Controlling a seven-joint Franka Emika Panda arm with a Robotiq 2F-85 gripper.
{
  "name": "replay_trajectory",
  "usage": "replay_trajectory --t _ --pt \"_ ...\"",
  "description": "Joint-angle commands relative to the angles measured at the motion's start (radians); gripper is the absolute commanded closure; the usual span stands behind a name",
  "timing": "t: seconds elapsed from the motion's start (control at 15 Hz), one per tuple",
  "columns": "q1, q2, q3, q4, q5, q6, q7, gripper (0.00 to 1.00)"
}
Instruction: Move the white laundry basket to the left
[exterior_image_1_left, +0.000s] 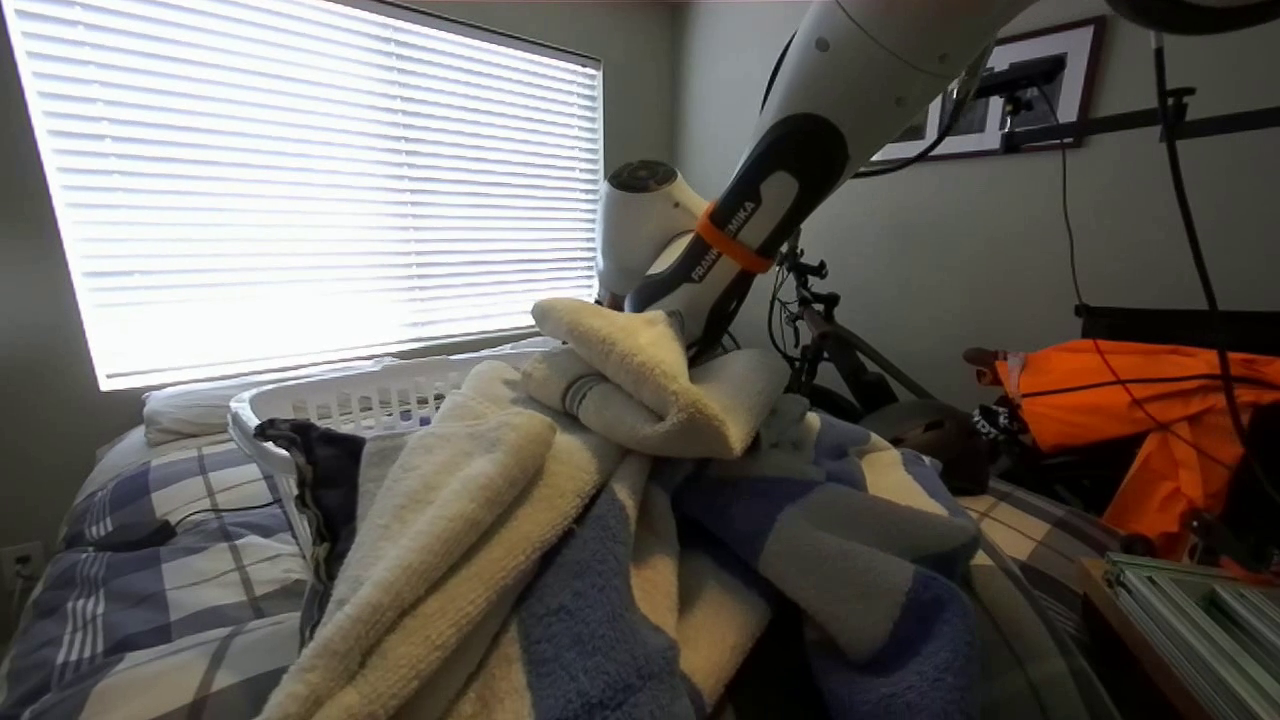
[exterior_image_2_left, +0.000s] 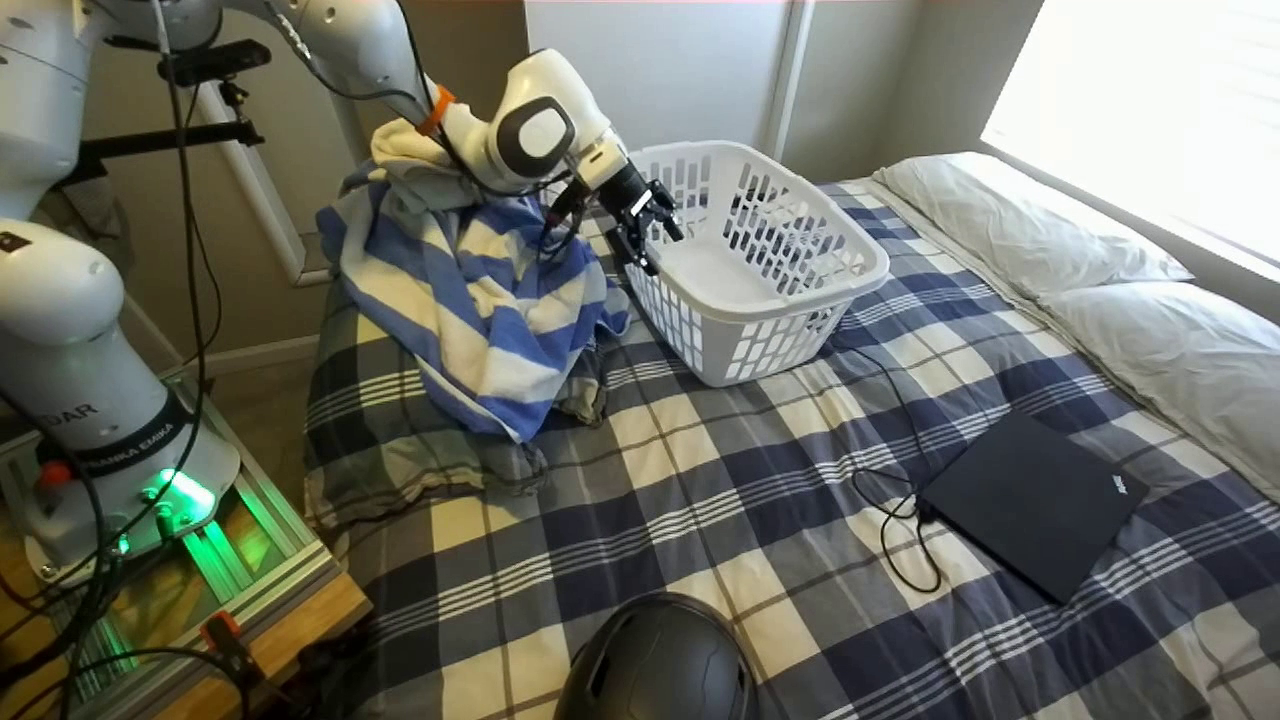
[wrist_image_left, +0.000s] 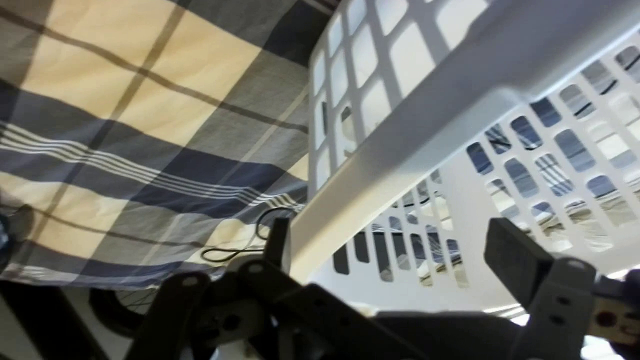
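Note:
The white laundry basket (exterior_image_2_left: 765, 308) stands upright on the plaid bed in an exterior view, its slatted sides and bare floor showing. Part of its rim and far wall shows in an exterior view (exterior_image_1_left: 262, 412), behind a blanket. My gripper (exterior_image_2_left: 660, 250) is open at the basket's rim on the arm's side, pointing down. In the wrist view the basket's rim (wrist_image_left: 425, 137) runs diagonally between the open fingers (wrist_image_left: 390, 235). One finger is just outside the rim, close to it or touching; I cannot tell which. The other finger is over the basket's inside, well apart from the rim.
A blue-and-cream striped blanket (exterior_image_2_left: 480, 300) lies heaped beside the basket, under the arm. A black laptop (exterior_image_2_left: 1035, 505) with a cable lies on the bed. A dark helmet (exterior_image_2_left: 660, 660) is at the near edge. White pillows (exterior_image_2_left: 1030, 215) lie along the window side.

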Motion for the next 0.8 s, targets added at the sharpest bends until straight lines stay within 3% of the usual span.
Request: replay_trajectory --t 0.0,0.13,0.2,0.4,0.6,0.67,0.73 --pt "0.093 -0.064 -0.099 -0.003 -0.107 -0.259 0.06 0.0" --pt "0.167 -0.081 -0.181 0.011 -0.148 -0.427 0.01 0.0" --pt "0.151 -0.134 -0.166 0.026 -0.252 -0.508 0.04 0.0" --pt "0.19 -0.243 -0.193 0.067 -0.434 -0.709 -0.017 0.0" --pt "0.204 -0.383 -0.159 0.1 -0.636 -0.83 -0.054 0.0" --pt "0.194 -0.451 -0.115 0.112 -0.666 -0.856 -0.079 0.0" --pt "0.255 -0.461 -0.176 0.112 -0.582 -0.842 -0.173 0.0"
